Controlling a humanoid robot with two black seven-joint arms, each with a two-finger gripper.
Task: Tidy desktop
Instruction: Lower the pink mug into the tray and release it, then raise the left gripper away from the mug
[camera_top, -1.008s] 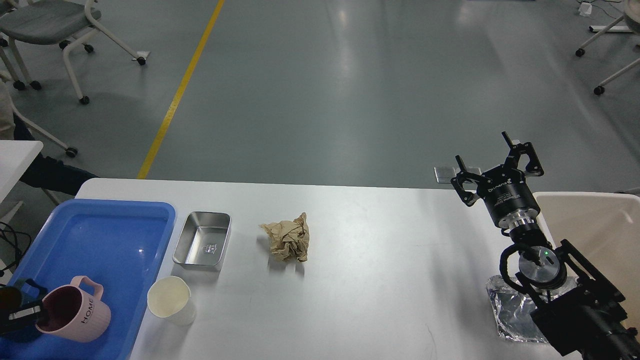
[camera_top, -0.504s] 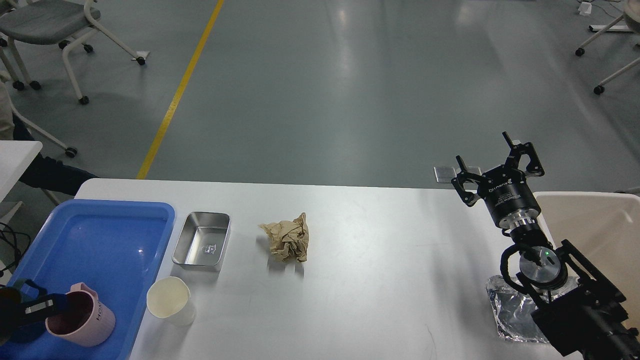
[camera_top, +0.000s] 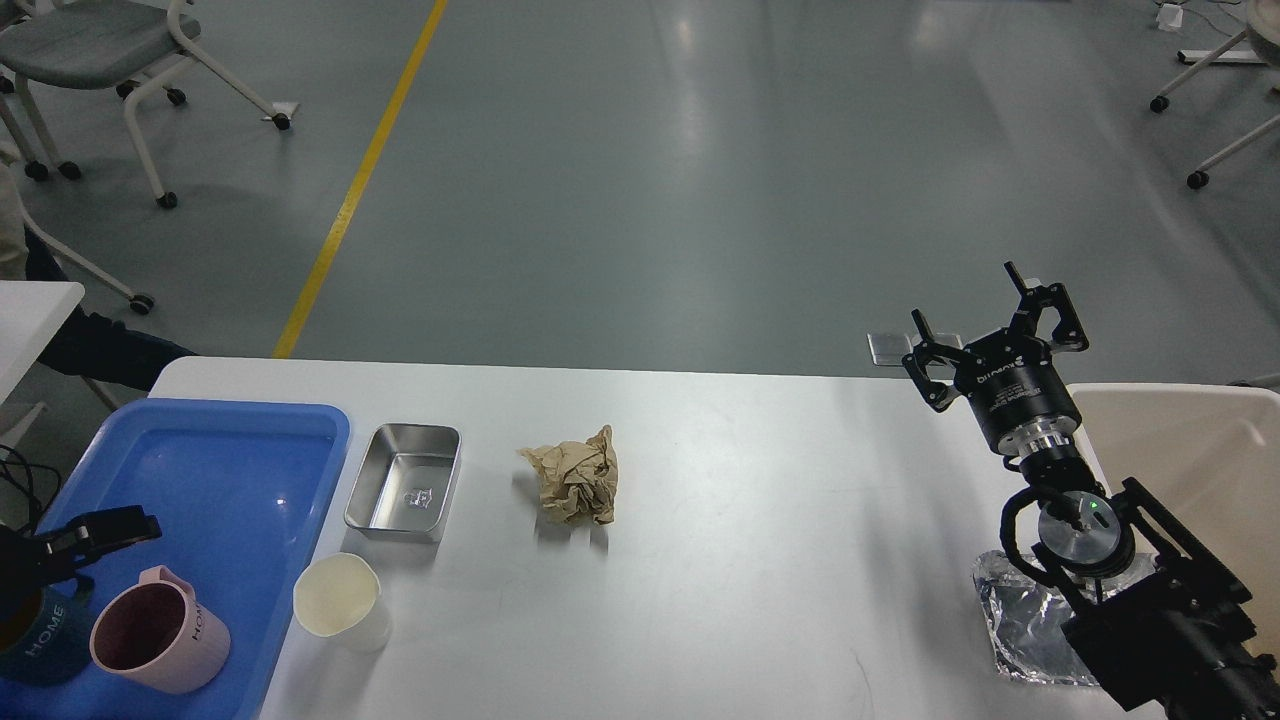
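While the white desktop (camera_top: 760, 560) fills the lower half of the head view as the broad surface carrying nearly everything, the count on it runs as follows. One blue plastic tray (camera_top: 230, 450) lies at its left end, and in the tray's near corner stand two mugs: one pink mug (camera_top: 160, 640) lettered "HOME" and, just to its left, one dark blue mug (camera_top: 40, 650) with the same word, partly hidden. One empty steel pan (camera_top: 404, 482) sits just right of the tray, and one cream paper cup (camera_top: 342, 603) stands upright on the near side of that pan. One crumpled ball of brown paper (camera_top: 575, 478) lies apart near the middle. One flattened silver foil pouch (camera_top: 1030, 625) lies at the near right, partly under the right arm. One beige plastic bin (camera_top: 1190, 470) stands at the right end of the surface.

The left gripper (camera_top: 95, 532) hangs over the tray's left side, just above the mugs; only a dark finger shows, so I cannot tell how far it is parted, and nothing visibly sits in it. The right arm rises from the lower right corner, its wrist angled up and away, and the right gripper (camera_top: 990, 320) is raised above the far right edge with its two fingers spread wide and nothing between them.
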